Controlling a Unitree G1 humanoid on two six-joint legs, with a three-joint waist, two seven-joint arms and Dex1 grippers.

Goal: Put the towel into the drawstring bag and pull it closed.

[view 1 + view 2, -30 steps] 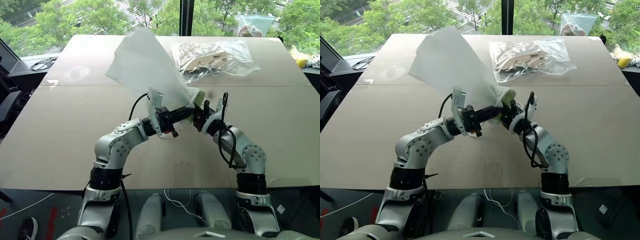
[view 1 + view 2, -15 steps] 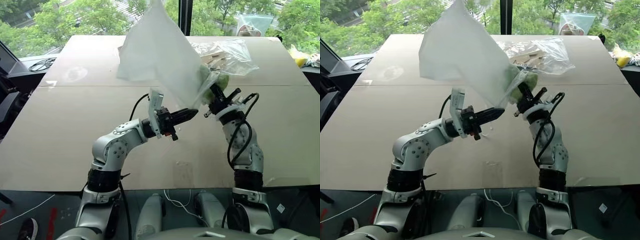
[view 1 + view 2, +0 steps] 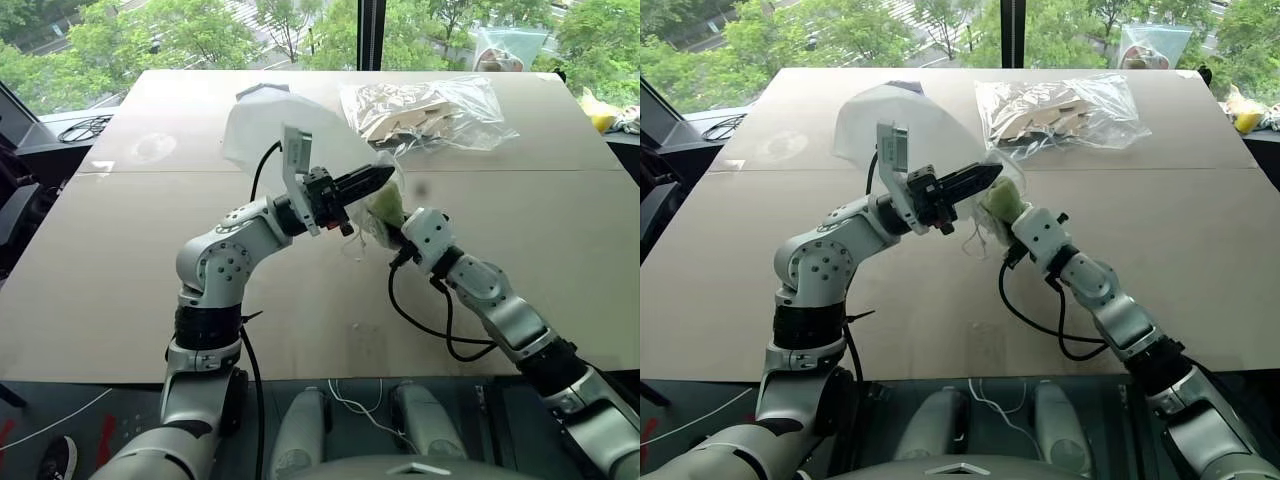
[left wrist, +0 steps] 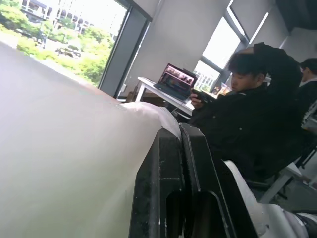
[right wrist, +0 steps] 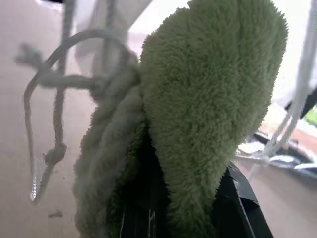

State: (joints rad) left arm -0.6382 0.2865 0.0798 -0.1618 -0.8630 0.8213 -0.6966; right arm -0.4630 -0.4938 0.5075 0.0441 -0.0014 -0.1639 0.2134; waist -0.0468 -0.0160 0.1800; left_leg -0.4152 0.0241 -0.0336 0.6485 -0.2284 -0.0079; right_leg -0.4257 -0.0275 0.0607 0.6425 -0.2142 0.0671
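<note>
Right now the tabletop [image 3: 120, 270] takes up most of what I see from the head camera, a broad tan surface running back to the windows. Above its middle hangs the drawstring bag [image 3: 262, 135], white and translucent, lifted off the surface and billowing up and away from me. My left gripper [image 3: 375, 178] has its two black fingers pressed together on the bag's fabric near the mouth; in the left wrist view the fingers [image 4: 163, 183] sit flush against each other with white cloth lying alongside them. Farther back and to the right lies a clear plastic bag of beige pieces [image 3: 425, 110], well apart from both arms. Just beside the left gripper, my right gripper [image 3: 992, 207] is clamped on the towel [image 3: 1002, 203], a light-green fluffy wad held right at the bag's mouth; I cannot tell how much of it is already inside. In the right wrist view the towel [image 5: 208, 109] bulges up between the fingers, and the white cord [image 5: 59, 84] loops and knots against it. A person [image 4: 247, 114] in dark clothes sits behind the left gripper.
</note>
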